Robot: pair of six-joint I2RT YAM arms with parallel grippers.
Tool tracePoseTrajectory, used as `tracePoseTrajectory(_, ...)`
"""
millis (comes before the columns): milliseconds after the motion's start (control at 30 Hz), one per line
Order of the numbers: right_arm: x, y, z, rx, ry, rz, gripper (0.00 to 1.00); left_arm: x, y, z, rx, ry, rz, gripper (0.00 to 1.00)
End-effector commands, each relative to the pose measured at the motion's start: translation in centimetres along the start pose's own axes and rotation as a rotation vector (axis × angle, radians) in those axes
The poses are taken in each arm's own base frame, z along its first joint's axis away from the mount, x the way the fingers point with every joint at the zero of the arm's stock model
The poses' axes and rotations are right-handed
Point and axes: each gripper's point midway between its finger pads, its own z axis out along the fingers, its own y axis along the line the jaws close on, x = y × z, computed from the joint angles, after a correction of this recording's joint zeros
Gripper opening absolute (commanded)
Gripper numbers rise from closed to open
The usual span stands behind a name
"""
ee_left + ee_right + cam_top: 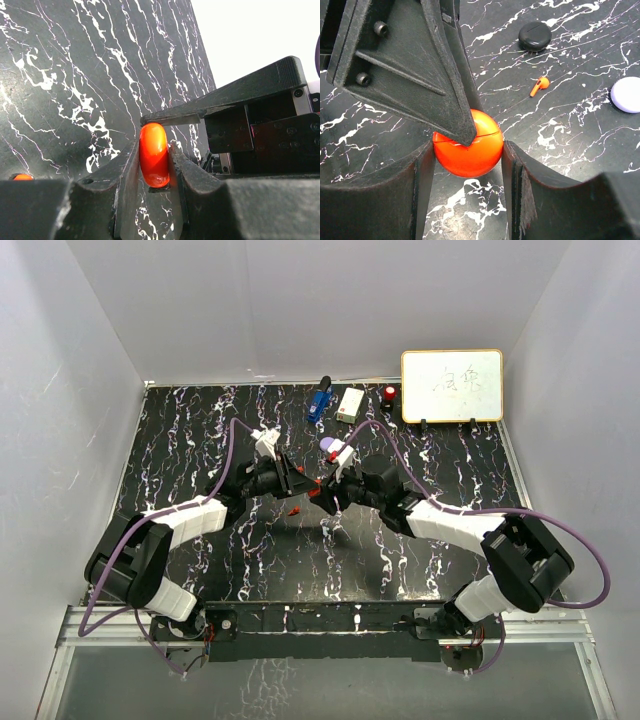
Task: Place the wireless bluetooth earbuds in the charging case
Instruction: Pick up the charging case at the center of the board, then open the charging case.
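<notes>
A round red charging case (470, 150) is closed, its seam showing, and is held off the table by my left gripper. My left gripper (154, 150) is shut on it across its flat faces; the case (154, 152) shows edge-on there. My right gripper (468, 150) is opening around it, letting go. In the top view the grippers, left (303, 483) and right (326, 492), meet at mid-table. Two red earbuds lie on the table, and show in the top view too (293, 508). No purple earbud is in view.
A black round case (535, 36) and a pale purple case (627, 94) lie on the table farther off. At the back stand a blue gadget (318, 403), a white box (350, 405), a small red object (389, 395) and a whiteboard (452, 386).
</notes>
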Motion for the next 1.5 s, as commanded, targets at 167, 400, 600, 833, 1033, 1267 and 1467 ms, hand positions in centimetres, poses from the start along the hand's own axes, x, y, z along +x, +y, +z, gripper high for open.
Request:
tracePoseTrajectory(167, -5.2, -0.5, -2.3, 0.049, -0.174, 0.054, 0.72, -1.6, -0.2, -1.0, 0.008, -0.063, 0.017, 0.00)
tracePoseTrajectory(400, -6.5, -3.6, -5.9, 0.129, -0.233, 0.287, 0.77, -2.6, -0.2, -1.7, 0.016, -0.104, 0.010, 0.00)
tracePoseTrajectory(600, -5.8, -3.3, -4.6, 0.122, -0.169, 0.360, 0.78, -2.8, -0.7, -1.4, 0.055, -0.111, -0.011, 0.00)
tracePoseTrajectory(833, -5.4, -2.6, -3.4, 0.079, -0.137, 0.351, 0.78, -3.0, -1.0, -1.2, 0.072, -0.107, -0.024, 0.00)
tracePoseTrajectory(1033, -5.2, -2.2, -2.9, 0.024, -0.147, 0.495, 0.75, -3.1, -1.2, -1.2, 0.087, -0.119, -0.034, 0.00)
tracePoseTrajectory(1267, -5.6, -2.1, -3.8, -0.145, -0.287, 0.753, 0.62, -3.4, -1.7, -1.7, 0.132, -0.188, -0.077, 0.00)
tracePoseTrajectory(1467, -6.0, -1.8, -3.0, -0.215, -0.309, 0.852, 0.55, -4.3, -2.1, -1.6, 0.175, -0.242, -0.111, 0.00)
